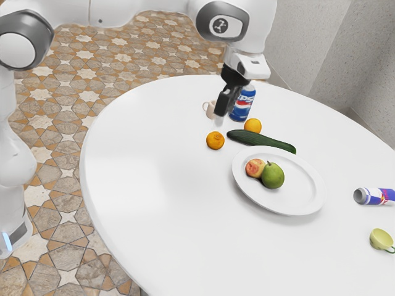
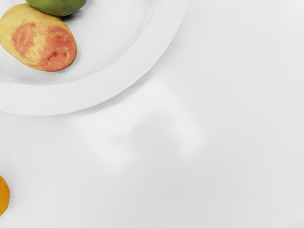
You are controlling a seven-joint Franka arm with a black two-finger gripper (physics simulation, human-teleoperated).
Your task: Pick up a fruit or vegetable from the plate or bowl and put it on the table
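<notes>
The gripper (image 1: 226,102) hangs above the table on the arm's side of the plate, in front of the blue can; whether it is open or shut cannot be made out. On the white plate (image 1: 301,192) a red-and-yellow fruit (image 1: 254,168) touches a green fruit (image 1: 273,176). In the wrist view the plate (image 2: 124,90) shows in part, with the red-and-yellow fruit (image 2: 40,38) near its rim and the green fruit (image 2: 58,5) cut off by the picture's edge.
On the white table (image 1: 154,191) are a tangerine (image 1: 215,140), an orange (image 1: 252,126), a cucumber (image 1: 260,142), a Pepsi can (image 1: 242,105) and a pale mug (image 1: 210,109). Beyond the plate are a lying can (image 1: 375,196) and a yellow-green cup (image 1: 381,239).
</notes>
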